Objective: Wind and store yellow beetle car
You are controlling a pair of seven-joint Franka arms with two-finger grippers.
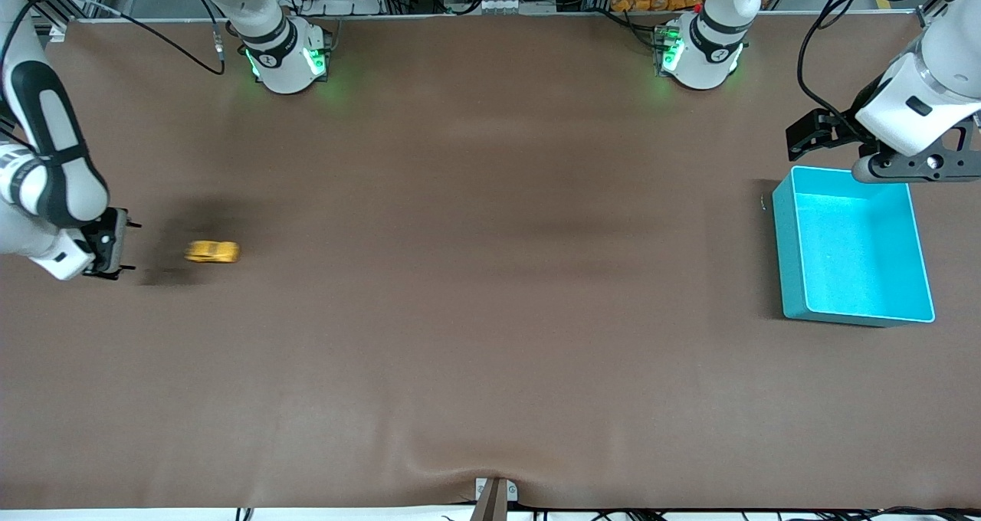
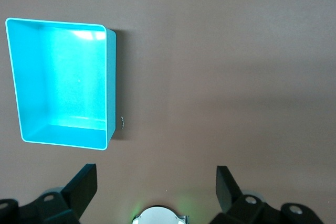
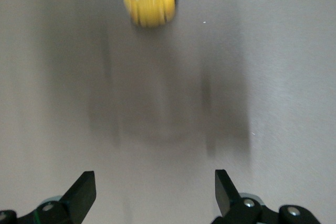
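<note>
Car [image 1: 212,252] loose on desk [image 1: 490,314], blurred; I judge it light, hard, slick: pinch sides. Right pincer [image 1: 115,249] open beside it; left pincer [image 1: 812,134] open, waiting near bin [image 1: 789,253].

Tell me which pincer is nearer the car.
Right. The right pincer is open beside the car; the left pincer waits open by the bin.

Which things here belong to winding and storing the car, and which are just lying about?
Job:
- yellow beetle car, loose on the table near the right arm's end
- right pincer, open, beside the car
- teal bin, at the left arm's end
- left pincer, open, waiting above the bin's edge

Lying about:
- small pale speck beside the bin
</note>
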